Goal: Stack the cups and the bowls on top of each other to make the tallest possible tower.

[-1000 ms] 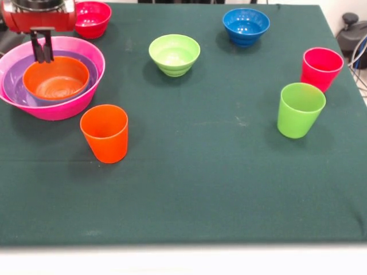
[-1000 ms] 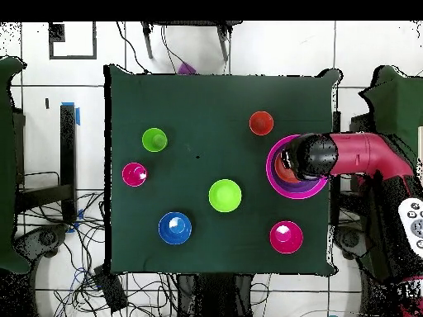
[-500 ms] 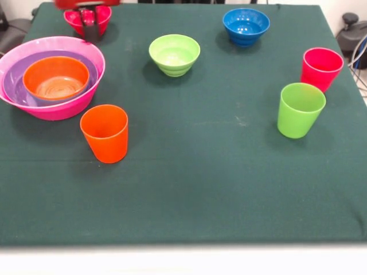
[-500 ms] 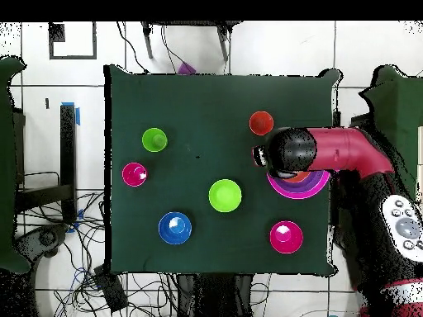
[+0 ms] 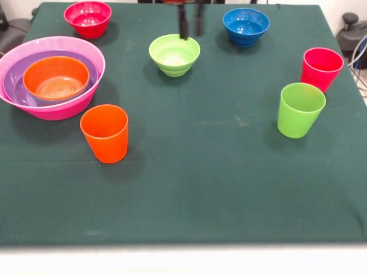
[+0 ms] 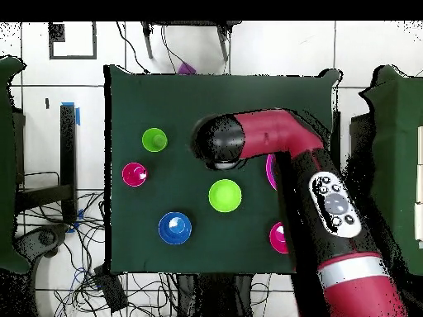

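Note:
The tower (image 5: 86,57) stands at the left: a huge pink bowl holding a purple bowl (image 5: 14,81) and an orange bowl (image 5: 56,77). Loose on the cloth are a lime green bowl (image 5: 174,54), a dark blue bowl (image 5: 246,26) and a red-pink bowl (image 5: 88,17). The orange cup (image 5: 105,133), lime green cup (image 5: 300,109) and red-pink cup (image 5: 321,67) stand upright. My gripper (image 5: 190,31) hangs open and empty high above the table, on the near side of the lime green bowl. From overhead, the arm (image 6: 219,142) covers most of the tower and the orange cup.
Dark green cloth (image 5: 206,172) covers the table; its near edge runs along the bottom of the front view. Overhead, the lime green bowl (image 6: 225,196), dark blue bowl (image 6: 174,228), lime green cup (image 6: 154,139) and red-pink cup (image 6: 134,174) lie left of the arm.
The gripper has left the tower, passed the red-pink bowl, and swung across to the lime green bowl. Its fingers now stand wider apart. No bowl or cup has moved.

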`<move>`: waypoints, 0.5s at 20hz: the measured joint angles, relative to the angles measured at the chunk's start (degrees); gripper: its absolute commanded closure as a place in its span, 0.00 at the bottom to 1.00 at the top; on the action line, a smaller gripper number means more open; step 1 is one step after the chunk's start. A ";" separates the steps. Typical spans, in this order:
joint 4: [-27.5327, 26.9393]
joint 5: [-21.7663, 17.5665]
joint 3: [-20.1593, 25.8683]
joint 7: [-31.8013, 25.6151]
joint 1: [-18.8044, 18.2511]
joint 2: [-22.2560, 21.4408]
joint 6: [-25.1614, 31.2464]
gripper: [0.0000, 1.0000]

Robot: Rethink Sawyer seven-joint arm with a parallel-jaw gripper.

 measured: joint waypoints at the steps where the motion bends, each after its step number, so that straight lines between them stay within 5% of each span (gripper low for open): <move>1: 0.12 0.38 -0.21 1.32 1.22 -0.05 -0.15 0.00; 6: 1.59 0.70 -0.83 3.94 2.58 -0.28 -2.45 0.00; 10: 4.99 0.64 -2.96 5.80 2.19 -0.52 -9.42 0.00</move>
